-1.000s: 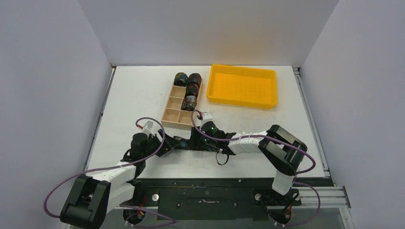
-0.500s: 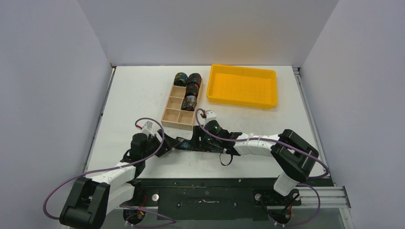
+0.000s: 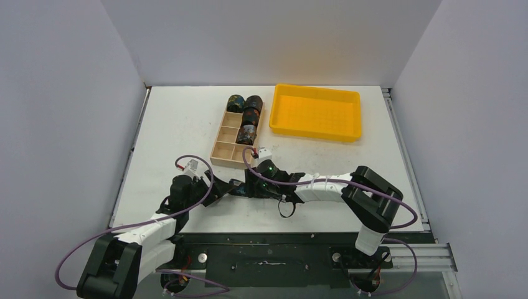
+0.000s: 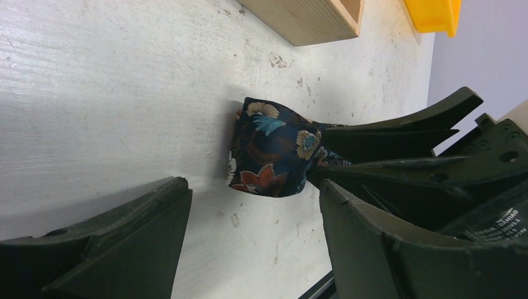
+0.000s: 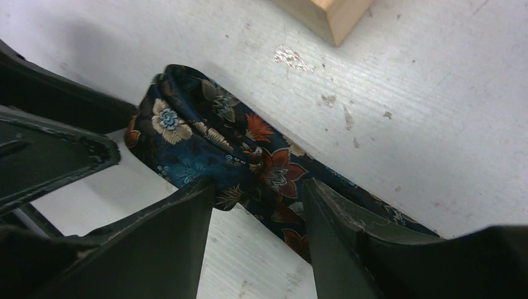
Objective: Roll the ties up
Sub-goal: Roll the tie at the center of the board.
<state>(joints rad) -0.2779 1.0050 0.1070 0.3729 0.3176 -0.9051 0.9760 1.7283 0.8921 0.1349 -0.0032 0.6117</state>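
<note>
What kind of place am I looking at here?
Probably a robot test booth or lab: two arms bolted at the edge of a white table boxed in by plain walls, working a tie beside a wooden box and yellow tray.

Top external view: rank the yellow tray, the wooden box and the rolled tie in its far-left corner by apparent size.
Largest to smallest: yellow tray, wooden box, rolled tie. The gaps are clear.
</note>
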